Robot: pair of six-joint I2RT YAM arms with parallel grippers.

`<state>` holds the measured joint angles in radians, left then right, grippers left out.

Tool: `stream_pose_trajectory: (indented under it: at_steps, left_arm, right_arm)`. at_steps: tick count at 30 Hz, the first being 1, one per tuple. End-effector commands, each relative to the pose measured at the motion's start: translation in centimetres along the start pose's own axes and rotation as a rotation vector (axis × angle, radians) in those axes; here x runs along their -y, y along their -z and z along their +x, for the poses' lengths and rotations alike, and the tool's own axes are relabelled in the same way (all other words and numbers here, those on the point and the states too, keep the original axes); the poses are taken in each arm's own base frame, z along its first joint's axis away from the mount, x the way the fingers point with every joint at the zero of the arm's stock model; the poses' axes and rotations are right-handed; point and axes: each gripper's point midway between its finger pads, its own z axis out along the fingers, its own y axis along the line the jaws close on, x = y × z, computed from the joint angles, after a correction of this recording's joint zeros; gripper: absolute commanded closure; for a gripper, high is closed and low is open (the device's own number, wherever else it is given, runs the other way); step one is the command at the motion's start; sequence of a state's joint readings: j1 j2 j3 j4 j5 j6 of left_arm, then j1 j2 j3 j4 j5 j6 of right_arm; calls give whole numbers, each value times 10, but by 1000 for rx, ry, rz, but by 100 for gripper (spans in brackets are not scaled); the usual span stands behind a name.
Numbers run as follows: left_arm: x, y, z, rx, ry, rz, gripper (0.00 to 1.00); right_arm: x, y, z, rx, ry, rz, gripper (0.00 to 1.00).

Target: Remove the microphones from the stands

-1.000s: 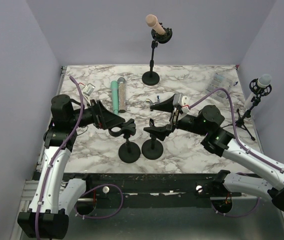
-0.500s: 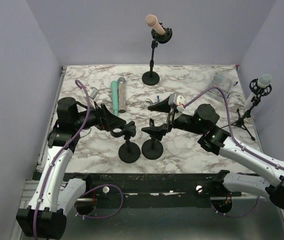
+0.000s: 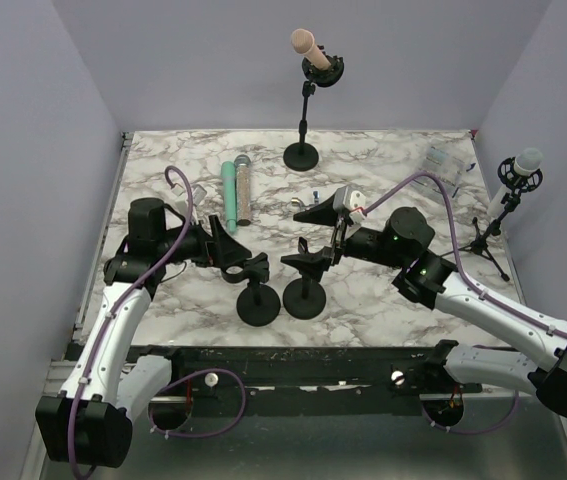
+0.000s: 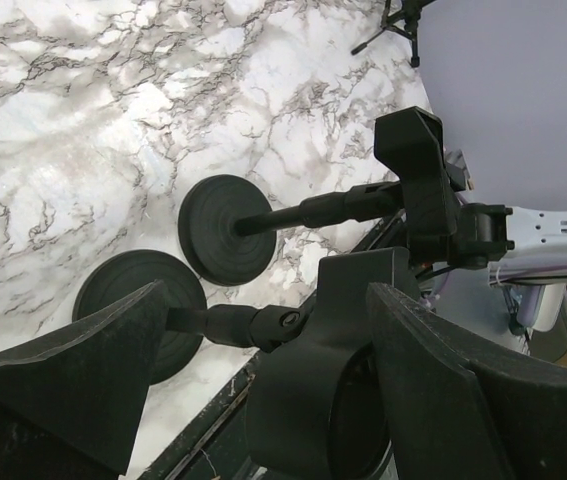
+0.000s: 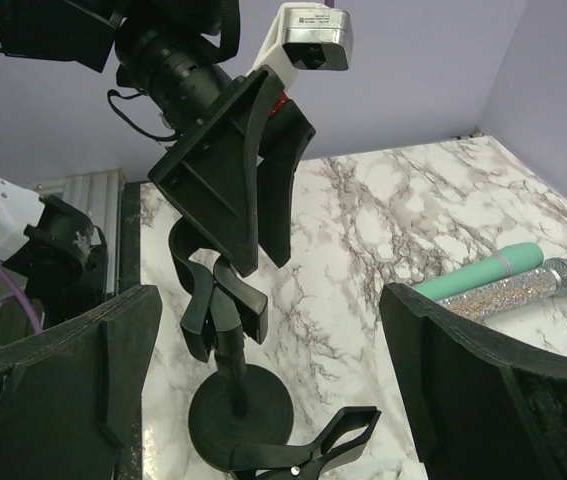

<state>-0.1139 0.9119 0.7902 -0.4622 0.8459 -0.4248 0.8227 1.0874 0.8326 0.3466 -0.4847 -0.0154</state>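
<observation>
A pink microphone (image 3: 303, 42) sits in the tall stand (image 3: 301, 154) at the back. A white microphone (image 3: 527, 161) sits in a tripod stand (image 3: 490, 235) at the right edge. Two short stands at the front carry bare clips. My left gripper (image 3: 229, 247) (image 4: 273, 320) is open around the left short stand's clip (image 3: 254, 266) (image 4: 313, 385); one finger (image 4: 463, 390) lies against the clip, the other (image 4: 83, 370) stands well off it. My right gripper (image 3: 319, 228) (image 5: 263, 340) is open and holds nothing, above the right short stand's clip (image 3: 308, 258) (image 5: 313, 442).
A teal microphone (image 3: 229, 191) (image 5: 478, 272) and a glittery silver one (image 3: 244, 189) (image 5: 523, 290) lie side by side on the marble table (image 3: 383, 300). The short stands' round bases (image 3: 258, 307) (image 3: 305, 298) sit near the table's front edge. A plastic bag (image 3: 441, 160) lies back right.
My left gripper has moved down onto the left short stand's clip, and its jaws have narrowed somewhat. The right gripper has barely moved, still open.
</observation>
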Motion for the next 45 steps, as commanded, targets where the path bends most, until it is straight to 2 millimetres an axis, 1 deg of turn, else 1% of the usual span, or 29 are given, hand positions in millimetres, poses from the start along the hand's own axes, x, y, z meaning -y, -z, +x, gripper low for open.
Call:
stream_pose_trajectory:
  at_steps: [1, 4, 8, 14, 16, 18, 22, 26, 28, 29, 30, 32, 34, 37, 41, 44, 45]
  left_arm:
    - [-25, 0, 21, -66, 16, -107, 16]
    - [-13, 4, 4, -32, -19, -99, 9]
    - [-1, 10, -23, 2, -72, -114, 6]
    - [36, 23, -71, 77, -160, -78, 2]
    - [47, 28, -82, 102, -182, -64, 2]
    - [58, 31, -92, 130, -198, -41, 1]
    - [83, 33, -115, 177, -232, 33, 1]
    - [119, 36, -139, 219, -290, 123, 2]
    - [134, 37, -149, 231, -327, 157, 2]
    - [139, 36, -152, 231, -341, 168, 1]
    - [140, 34, -155, 230, -351, 169, 1]
    - [136, 29, -159, 229, -361, 151, 1]
    - [123, 22, -158, 223, -363, 111, 1]
    - [100, 13, -151, 210, -372, 54, 1]
    - [79, 10, -143, 202, -384, -15, 1]
    - [75, 16, -140, 228, -377, -45, 2]
    - [73, 18, -139, 247, -374, -58, 2]
  right_arm:
    - [-1, -1, -4, 24, 5, -11, 0]
    - [-1, -2, -3, 22, 3, -13, 0]
    - [0, -4, -2, 18, -2, -15, 0]
    - [7, -4, -9, 17, -3, 22, 0]
    - [9, -3, -11, 17, -50, 48, 0]
    - [15, 0, -11, 15, -79, 96, 0]
    - [35, 6, -15, 13, -146, 236, 0]
    - [58, 13, -15, -3, -212, 392, 0]
    - [71, 20, -11, -14, -240, 484, 0]
    - [83, 27, -9, -14, -248, 564, 0]
    - [91, 32, -6, -17, -258, 625, 0]
    - [106, 43, -2, -17, -263, 735, 0]
    - [121, 51, 0, -18, -260, 835, 0]
    - [140, 56, -7, -22, -216, 939, 0]
    - [174, 52, -15, -36, -109, 1073, 0]
    - [202, 43, -28, -6, -26, 1113, 0]
    - [213, 38, -29, 9, -17, 1117, 0]
